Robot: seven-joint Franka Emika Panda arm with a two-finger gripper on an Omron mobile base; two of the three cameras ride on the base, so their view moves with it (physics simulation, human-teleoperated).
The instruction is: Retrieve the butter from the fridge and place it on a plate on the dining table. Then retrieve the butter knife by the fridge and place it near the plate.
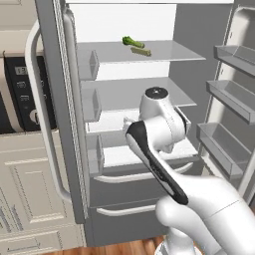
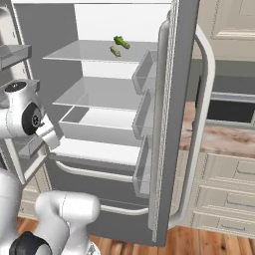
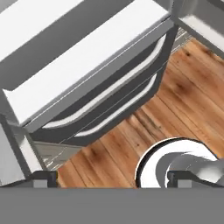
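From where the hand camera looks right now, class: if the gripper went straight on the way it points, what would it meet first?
Probably the fridge drawer fronts with their pale handles, just above the wooden floor; depth is unclear.

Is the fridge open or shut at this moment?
Open. Both fridge doors are swung wide, showing the white shelves, with the butter lying on the top one.
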